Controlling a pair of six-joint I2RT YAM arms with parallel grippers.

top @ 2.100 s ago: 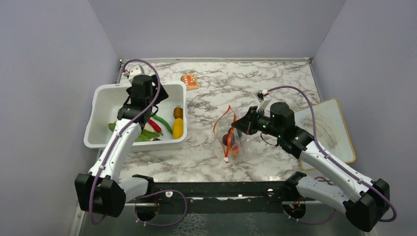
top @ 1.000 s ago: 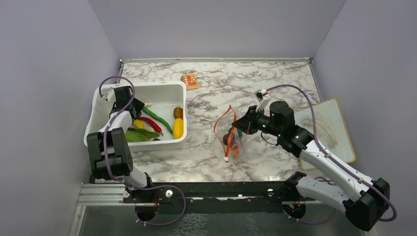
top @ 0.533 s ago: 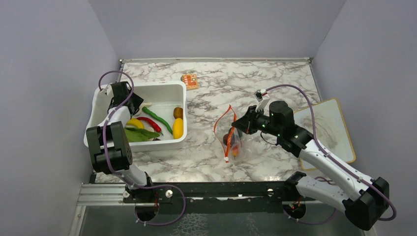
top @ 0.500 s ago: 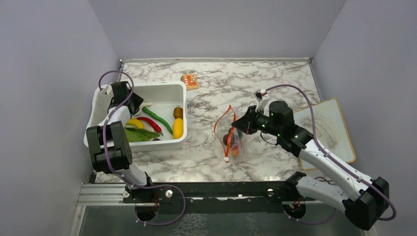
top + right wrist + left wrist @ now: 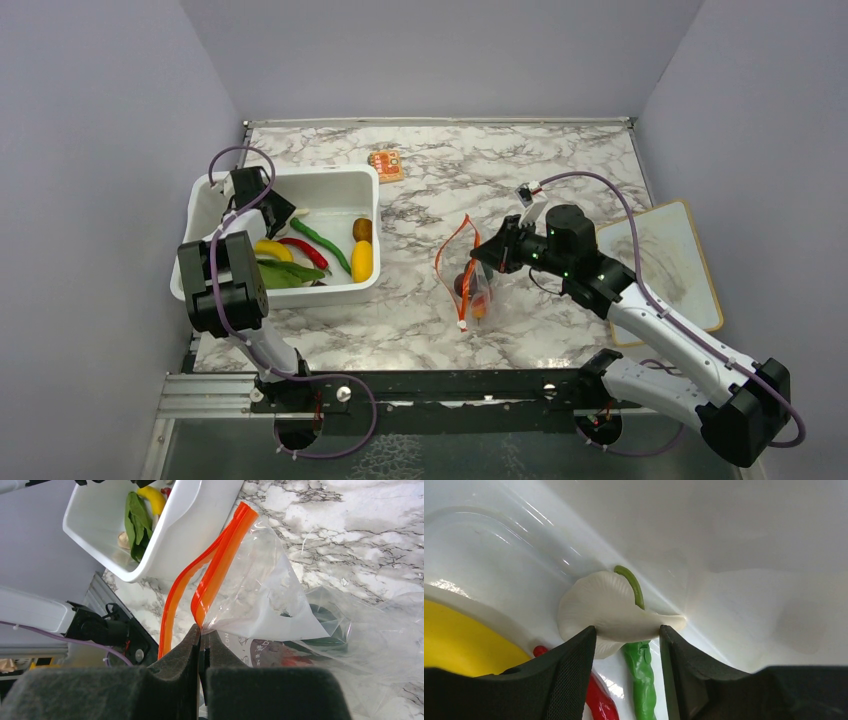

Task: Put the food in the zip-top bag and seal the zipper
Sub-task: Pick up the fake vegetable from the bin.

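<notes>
the left gripper [image 5: 627, 630] is down in the white tub [image 5: 335, 190] at the upper left of the top view. its jaws are about half apart, straddling a white ribbed food piece [image 5: 609, 605]. i cannot tell whether the pads actually press it. the right gripper [image 5: 200, 632] is pinched fully closed on the zip-top bag [image 5: 260, 595] just under its orange zipper [image 5: 222, 555], holding the mouth up near the centre of the top view.

risks, as i judge them: the white piece lies right against the tub's wall with the green chilli [image 5: 641, 680] beside it. a closing finger could scrape the wall, catch the chilli too, or squirt the piece out. the right hold is a thin pinch on floppy film, and a slip would let the mouth collapse.

count: one bag, one tub. in the tub: one banana [image 5: 272, 249], one red chilli [image 5: 303, 252], one green chilli, one brown lump [image 5: 362, 228], one yellow-orange piece [image 5: 361, 262], one leaf bunch [image 5: 285, 273], one white piece. in the bag: one red tomato [image 5: 465, 283], one yellow-orange piece, plus something dark green i cannot identify.
</notes>
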